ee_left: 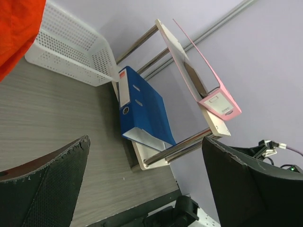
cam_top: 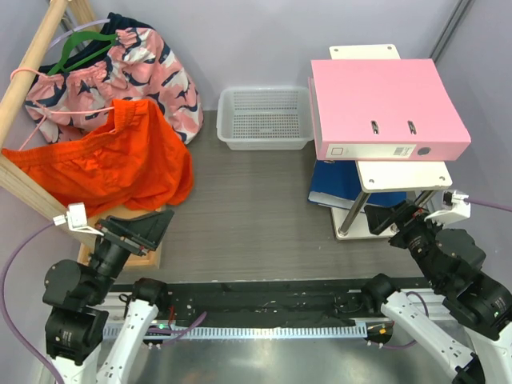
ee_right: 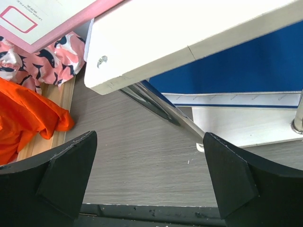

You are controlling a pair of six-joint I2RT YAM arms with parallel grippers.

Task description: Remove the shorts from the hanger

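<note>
The orange shorts [cam_top: 112, 160] hang from the pale pink wire hanger [cam_top: 24, 74], whose hook sits on the wooden rod at far left. The fabric droops onto the wooden base. My left gripper [cam_top: 148, 228] is open and empty, just in front of the shorts' lower edge. In the left wrist view a corner of the shorts [ee_left: 16, 33] shows at top left, apart from the open gripper [ee_left: 147, 179]. My right gripper [cam_top: 396, 216] is open and empty by the shelf stand. In the right wrist view the shorts [ee_right: 23, 118] lie far left of the gripper [ee_right: 149, 175].
A pink patterned garment [cam_top: 148, 68] hangs on a green hanger [cam_top: 76, 48] behind the shorts. A white mesh basket [cam_top: 266, 118] stands at the back centre. A shelf stand at right holds a pink binder [cam_top: 384, 108] above a blue binder [cam_top: 344, 188].
</note>
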